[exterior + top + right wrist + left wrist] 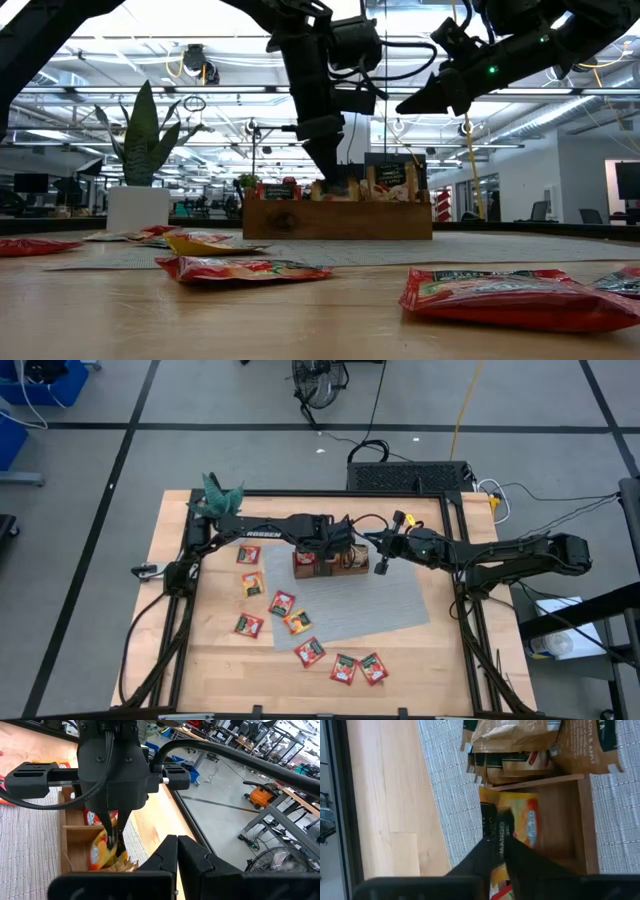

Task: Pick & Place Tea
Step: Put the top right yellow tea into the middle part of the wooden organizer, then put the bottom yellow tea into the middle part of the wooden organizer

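My left gripper (497, 834) hangs over the brown wooden tray (325, 566), pointing steeply down into one compartment, opening to let go of an orange-yellow tea sachet (520, 817). More sachets stand upright in the neighbouring compartments (515, 740). Several red and orange tea sachets (282, 603) lie flat on the table and on the grey mat (375, 605), nearer than the tray. My right gripper (380, 563) hovers shut just right of the tray, above the table, touching nothing. My left gripper is releasing the orange-yellow sachet from between its two fingers, at the dark printed strip along one edge (501, 839). The fingers come from above, slanting down. The sachet is below the fingers (102, 851), inside the tray's compartment; whether its lower edge rests on the floor is hidden.
A potted plant (218, 495) stands at the table's far left corner. The tray's wooden walls (585, 820) close in the compartment around the gripper. Two red sachets (358, 668) lie near the front edge. The right arm (500, 555) reaches in from the right.
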Controlling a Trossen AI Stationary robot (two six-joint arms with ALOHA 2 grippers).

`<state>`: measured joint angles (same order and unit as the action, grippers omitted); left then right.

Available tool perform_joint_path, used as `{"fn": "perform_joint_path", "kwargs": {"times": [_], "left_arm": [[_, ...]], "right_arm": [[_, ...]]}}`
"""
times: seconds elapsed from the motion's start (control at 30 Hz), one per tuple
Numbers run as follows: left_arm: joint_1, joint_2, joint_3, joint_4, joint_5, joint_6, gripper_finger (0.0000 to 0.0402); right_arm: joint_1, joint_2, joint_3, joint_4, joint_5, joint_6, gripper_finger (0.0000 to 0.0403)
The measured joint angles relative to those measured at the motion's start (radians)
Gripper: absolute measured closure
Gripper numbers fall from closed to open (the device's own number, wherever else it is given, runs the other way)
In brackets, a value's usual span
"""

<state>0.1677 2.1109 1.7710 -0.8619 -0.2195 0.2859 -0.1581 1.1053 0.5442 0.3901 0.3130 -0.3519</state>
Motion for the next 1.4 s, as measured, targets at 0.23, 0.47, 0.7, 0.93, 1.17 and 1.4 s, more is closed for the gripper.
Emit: {"fn": "perform_joint_path", "kwargs": {"times": [0.23,0.47,0.7,0.93,1.17,1.4], "left_arm": [[0.0,-0.006,0.0,-0.004,-0.016,0.0,0.0277],[-0.007,-0.122,-0.002,-0.045,0.003,-0.077,0.0249],[-0.025,-0.349,-0.087,0.054,0.25,-0.103,0.0247],[-0.065,-0.656,-0.458,0.41,0.249,-0.132,0.0247],[-0.067,-0.901,-0.904,0.817,0.219,-0.264,0.0247],[-0.067,-1.109,-1.162,1.031,0.147,-0.326,0.0247]], "right_arm": [[0.0,0.0,0.0,-0.016,0.0,0.005,0.0403],[0.0,0.0,0.0,-0.015,0.001,0.01,0.0403],[0.0,0.0,0.0,-0.022,0.0,0.008,0.0403],[0.0,0.0,-0.024,-0.003,0.0,0.002,0.0403],[0.001,0.0,-0.107,0.148,-0.002,-0.001,0.0403],[0.009,0.0,-0.184,0.319,-0.082,0.003,0.0403]]}}
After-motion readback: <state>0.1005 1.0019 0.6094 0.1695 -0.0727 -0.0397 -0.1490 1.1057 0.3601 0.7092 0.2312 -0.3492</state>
